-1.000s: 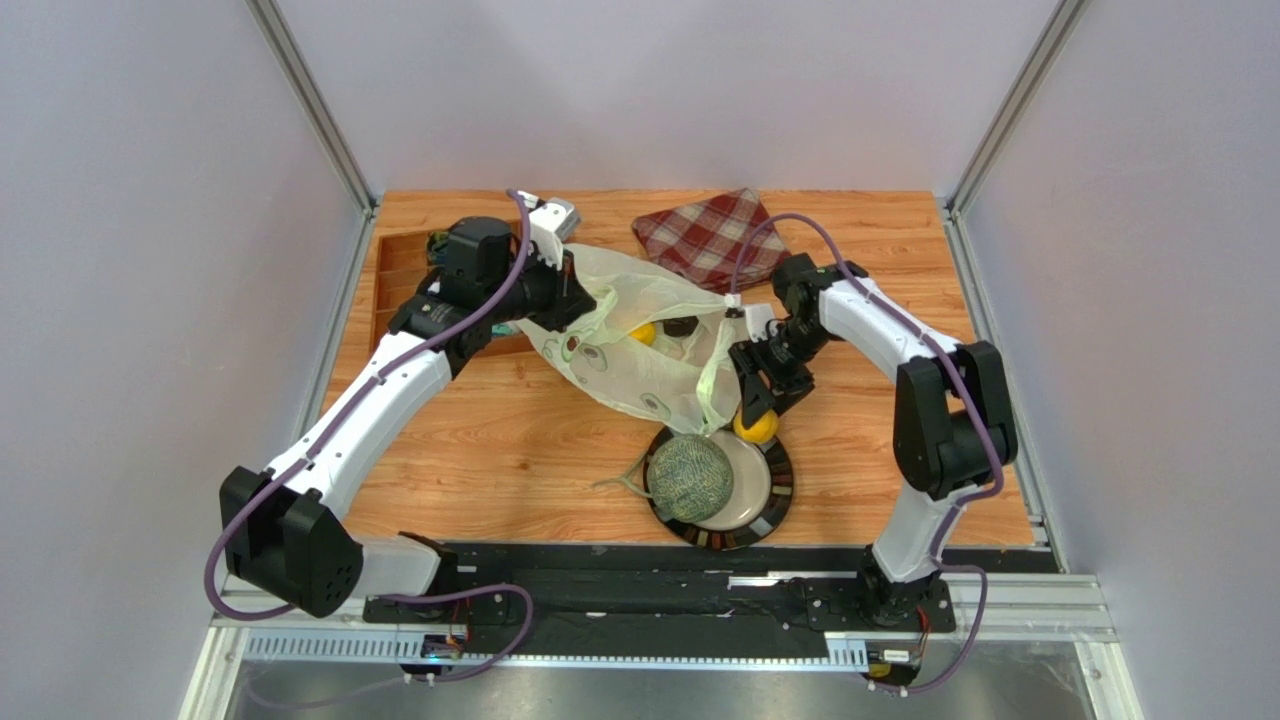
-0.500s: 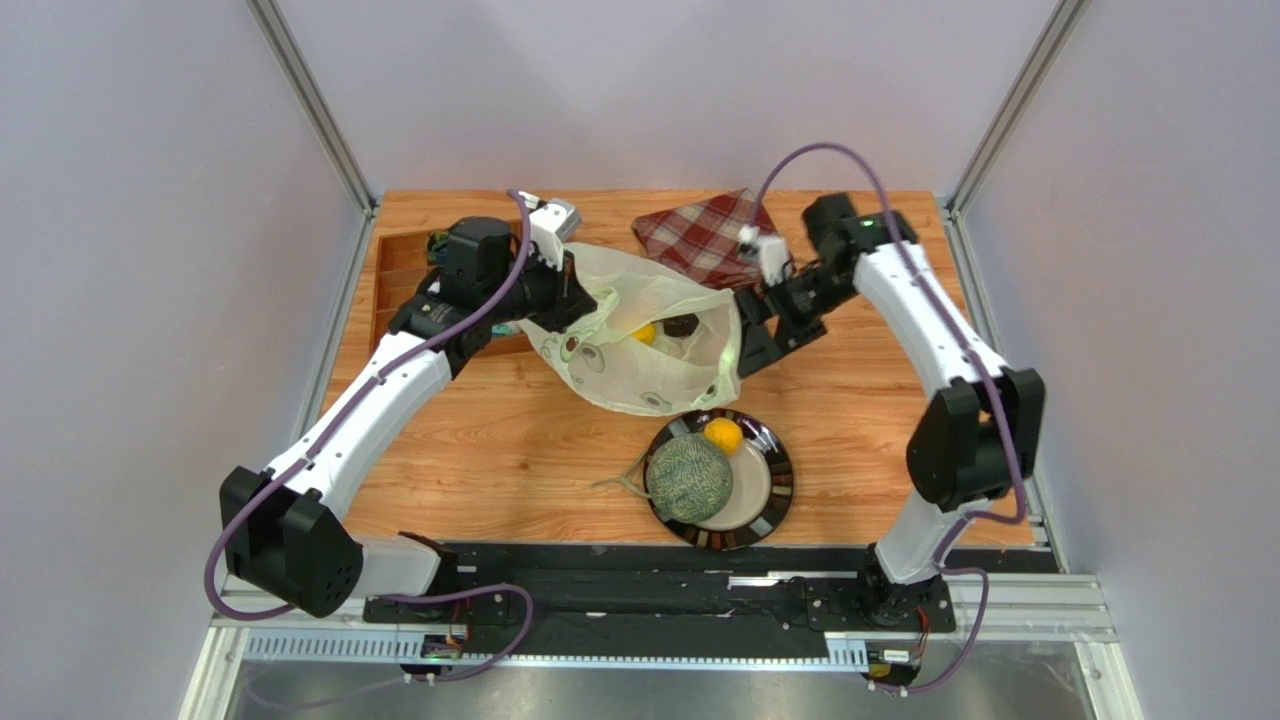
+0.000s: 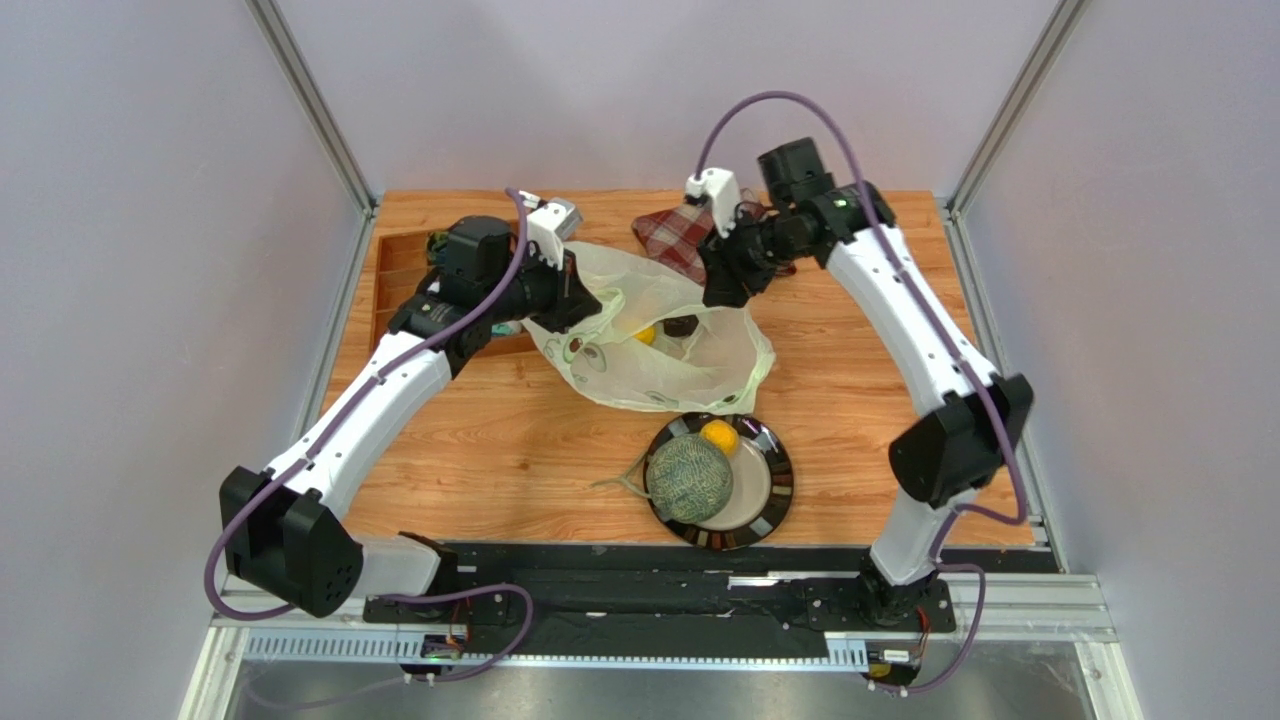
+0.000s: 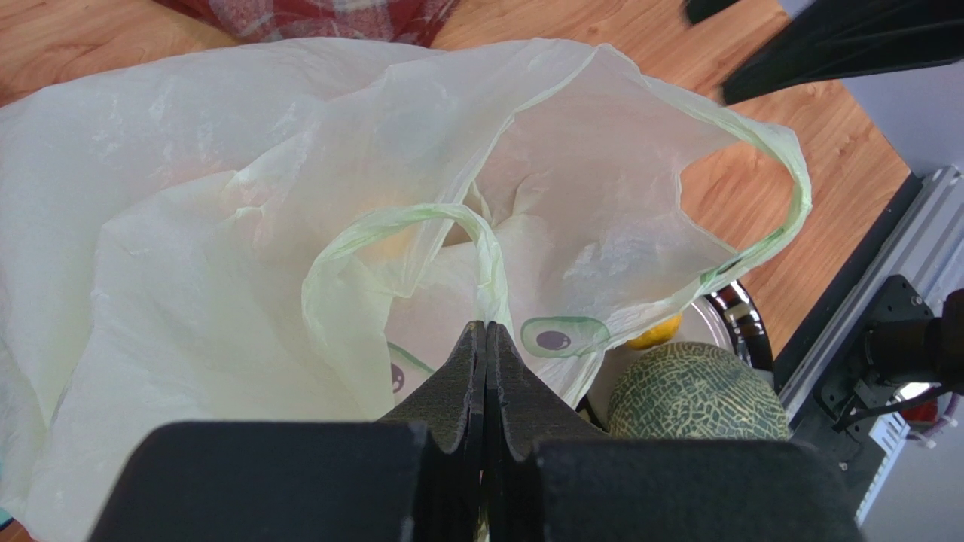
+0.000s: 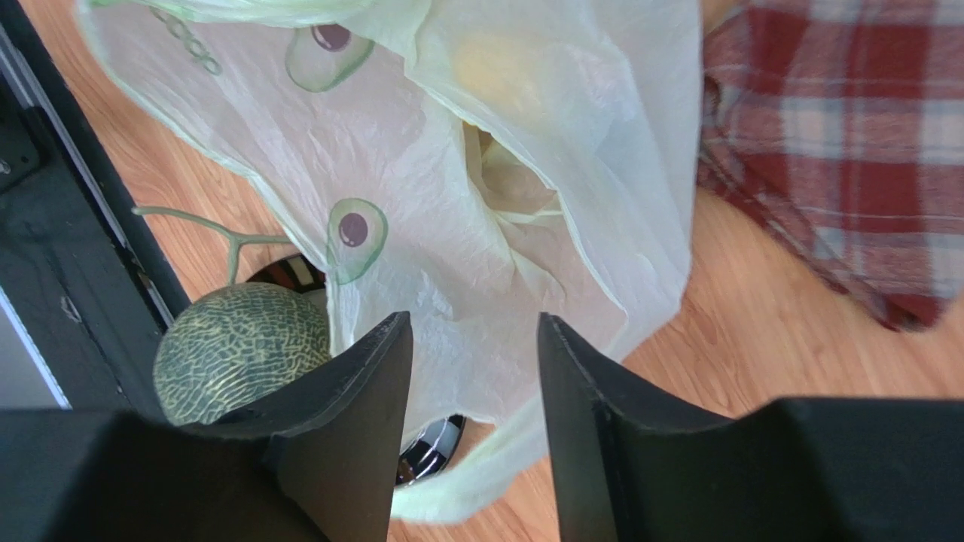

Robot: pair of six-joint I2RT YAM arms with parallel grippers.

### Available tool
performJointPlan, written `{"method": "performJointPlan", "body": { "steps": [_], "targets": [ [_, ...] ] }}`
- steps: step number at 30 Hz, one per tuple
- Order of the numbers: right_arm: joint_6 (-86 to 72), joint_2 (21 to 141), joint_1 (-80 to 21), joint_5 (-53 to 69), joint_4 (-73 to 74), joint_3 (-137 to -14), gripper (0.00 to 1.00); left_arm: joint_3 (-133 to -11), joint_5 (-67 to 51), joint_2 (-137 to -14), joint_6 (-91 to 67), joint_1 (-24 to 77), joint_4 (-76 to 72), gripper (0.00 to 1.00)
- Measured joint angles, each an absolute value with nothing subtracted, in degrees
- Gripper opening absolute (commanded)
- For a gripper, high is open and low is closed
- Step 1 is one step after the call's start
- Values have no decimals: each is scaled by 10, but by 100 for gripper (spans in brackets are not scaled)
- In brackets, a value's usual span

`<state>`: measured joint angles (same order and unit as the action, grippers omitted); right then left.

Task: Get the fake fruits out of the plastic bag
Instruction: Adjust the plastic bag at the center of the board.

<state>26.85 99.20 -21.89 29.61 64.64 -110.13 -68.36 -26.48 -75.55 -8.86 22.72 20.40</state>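
The plastic bag [image 3: 661, 357] lies mid-table, mouth toward the plate. My left gripper [image 3: 579, 308] is shut on its left edge; in the left wrist view the jaws [image 4: 487, 330] pinch the film below a loop handle. My right gripper [image 3: 718, 279] is open and empty, hovering over the bag's far right side; the bag [image 5: 475, 169] shows between its fingers. A yellow fruit [image 3: 643, 335] shows inside the bag, and faintly through the film in the right wrist view [image 5: 487, 57]. The netted melon [image 3: 690, 477] and the small yellow citrus [image 3: 721, 437] lie on the plate [image 3: 777, 500].
The red plaid cloth [image 3: 669, 233] lies at the back, just under my right wrist, and shows in the right wrist view [image 5: 837, 147]. A recessed wooden tray [image 3: 394, 270] sits at the back left. The plate is close to the bag's near edge.
My right gripper left the small yellow citrus on the plate, then rose and swung back-left to hover over the bag's far side. The bag settled lower. My left gripper stayed put.
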Motion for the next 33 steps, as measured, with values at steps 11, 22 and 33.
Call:
{"method": "performJointPlan", "body": {
  "steps": [11,22,33],
  "targets": [
    [383,1178,-232,263,675,-1138,35,-756,-269,-810,-90,227,207,0],
    [452,1248,-228,173,672,-1158,22,-846,-280,-884,-87,227,225,0],
    [444,1049,-70,60,637,-771,23,-861,-324,-896,-102,281,210,0]
  ]
}}
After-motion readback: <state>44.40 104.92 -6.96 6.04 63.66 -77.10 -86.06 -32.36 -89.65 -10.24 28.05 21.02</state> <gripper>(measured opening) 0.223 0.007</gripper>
